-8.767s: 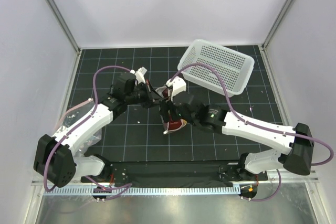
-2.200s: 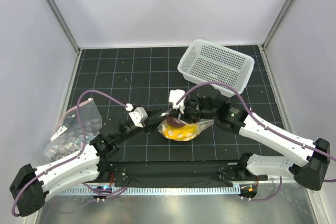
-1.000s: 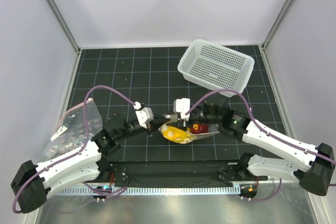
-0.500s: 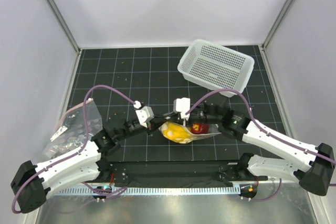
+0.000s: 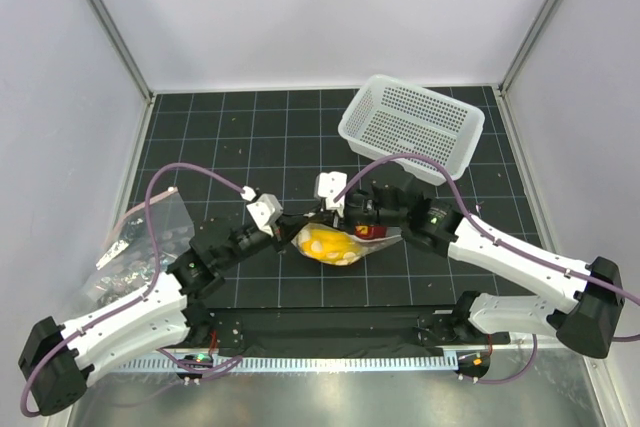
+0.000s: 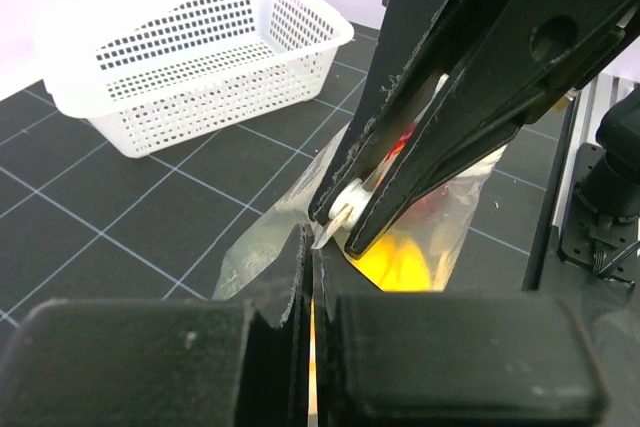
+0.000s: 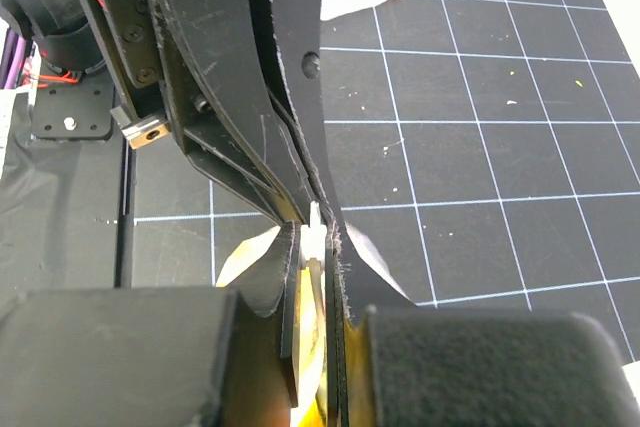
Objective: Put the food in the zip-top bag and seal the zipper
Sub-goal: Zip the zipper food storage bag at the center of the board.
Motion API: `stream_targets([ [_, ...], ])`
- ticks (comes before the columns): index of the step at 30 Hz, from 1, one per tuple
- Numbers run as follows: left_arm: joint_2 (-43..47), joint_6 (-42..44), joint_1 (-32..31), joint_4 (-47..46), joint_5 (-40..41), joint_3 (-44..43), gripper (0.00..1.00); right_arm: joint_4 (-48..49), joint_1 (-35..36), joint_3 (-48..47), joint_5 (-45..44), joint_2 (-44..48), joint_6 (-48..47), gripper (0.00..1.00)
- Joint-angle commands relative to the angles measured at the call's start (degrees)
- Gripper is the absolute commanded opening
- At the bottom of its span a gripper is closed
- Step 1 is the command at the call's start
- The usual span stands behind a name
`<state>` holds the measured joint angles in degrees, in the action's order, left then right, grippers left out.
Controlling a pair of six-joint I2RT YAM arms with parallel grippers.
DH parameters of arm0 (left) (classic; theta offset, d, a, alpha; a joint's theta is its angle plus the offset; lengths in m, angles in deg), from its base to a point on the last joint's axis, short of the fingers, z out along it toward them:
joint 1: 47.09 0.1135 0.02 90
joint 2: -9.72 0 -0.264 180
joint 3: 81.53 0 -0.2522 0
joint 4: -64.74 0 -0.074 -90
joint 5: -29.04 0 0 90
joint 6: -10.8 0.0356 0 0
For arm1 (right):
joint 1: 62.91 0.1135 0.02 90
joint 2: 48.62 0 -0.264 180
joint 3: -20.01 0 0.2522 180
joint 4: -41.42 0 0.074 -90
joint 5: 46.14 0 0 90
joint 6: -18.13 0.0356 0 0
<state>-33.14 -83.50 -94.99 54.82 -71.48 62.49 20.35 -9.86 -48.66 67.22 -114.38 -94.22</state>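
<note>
— State of the hands?
— Left hand (image 6: 308, 247) is closed flat on the edge of the zip-top bag (image 6: 268, 239). Just beyond its tips, the right hand (image 6: 352, 222) is pinched narrow on the pale zipper (image 7: 313, 237).
— Contents?
— A yellow packet and a red packet (image 5: 364, 232) are inside the bag, below the right hand's fingers.
— Further out?
— White basket (image 6: 190, 57) stands on the tabletop (image 6: 120, 207), well past both hands and apart from the bag.
</note>
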Motion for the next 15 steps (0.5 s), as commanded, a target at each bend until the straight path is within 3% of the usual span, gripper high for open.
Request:
stream_targets([
  [1,3.38,-0.36,1.93,-2.6,8.49,0.51,0.0,-3.41,-0.15,-2.3,-2.78,0.45,1.6,0.01],
  [8,3.83,-1.15,2.28,-2.34,10.08,0.86,0.0,-4.72,-0.85,-3.09,-4.37,-0.86,2.4,0.01],
  [15,4.88,-3.17,3.86,-1.19,17.11,1.65,0.0,-7.63,-1.47,-5.64,-4.02,-5.43,2.31,0.01],
])
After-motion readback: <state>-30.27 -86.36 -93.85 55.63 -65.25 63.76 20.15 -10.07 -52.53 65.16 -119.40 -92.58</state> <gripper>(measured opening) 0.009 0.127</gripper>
